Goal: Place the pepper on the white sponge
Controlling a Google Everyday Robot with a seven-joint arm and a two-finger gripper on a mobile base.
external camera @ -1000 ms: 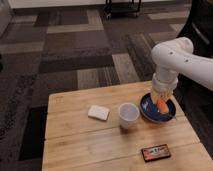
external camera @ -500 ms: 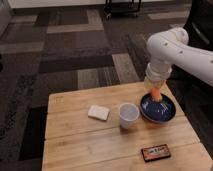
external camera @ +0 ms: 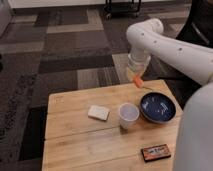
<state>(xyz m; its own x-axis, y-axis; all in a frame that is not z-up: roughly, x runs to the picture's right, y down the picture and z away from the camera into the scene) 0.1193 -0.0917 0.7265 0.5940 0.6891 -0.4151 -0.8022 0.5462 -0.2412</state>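
- Above the table (external camera: 75,145) edge, the gripper (external camera: 136,74) hangs closed around the pepper (external camera: 136,81).
- Orange tip pokes out below, well apart from the white sponge (external camera: 98,112).

A glossy white arm (external camera: 170,45), smooth and rounded like moulded tubing, swells at a bulbous joint, and a broad white shell (external camera: 199,132) fills the right edge. The wrist narrows to a paler, greyish cuff ending in the gripper (external camera: 136,78), above the counter's (external camera: 85,145) far edge, jaws closed on the pepper (external camera: 137,81).
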